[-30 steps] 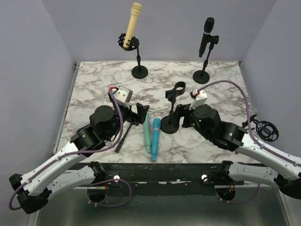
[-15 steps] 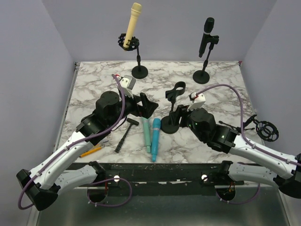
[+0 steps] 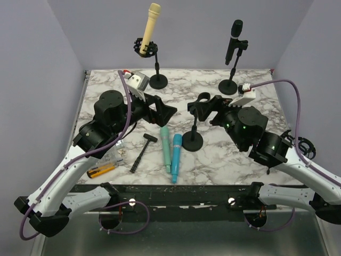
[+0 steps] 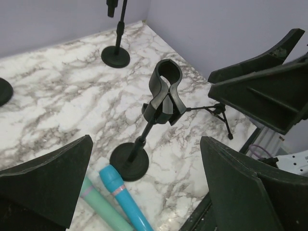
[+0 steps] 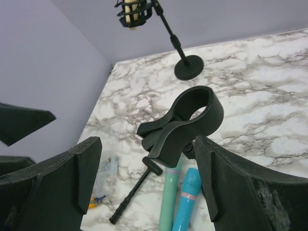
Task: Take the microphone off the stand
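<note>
A cream microphone (image 3: 151,26) sits in a shock-mount stand (image 3: 157,81) at the back left. A black microphone (image 3: 233,38) sits on a stand (image 3: 229,86) at the back right. An empty clip stand (image 3: 199,103) stands mid-table, also showing in the left wrist view (image 4: 165,91) and the right wrist view (image 5: 185,122). A green microphone (image 3: 166,149) and a blue microphone (image 3: 176,157) lie beside its base. My left gripper (image 3: 162,112) is open and empty, raised left of the clip. My right gripper (image 3: 206,106) is open just right of the clip, holding nothing.
A black T-handled tool (image 3: 141,153) lies left of the green microphone. A clear packet and a yellow-orange pen (image 3: 104,168) lie at the front left. A loose shock mount on a small tripod (image 3: 299,147) sits off the table's right edge.
Both arms rose. The left gripper lifted a little. The right gripper climbed beside the clip stand.
</note>
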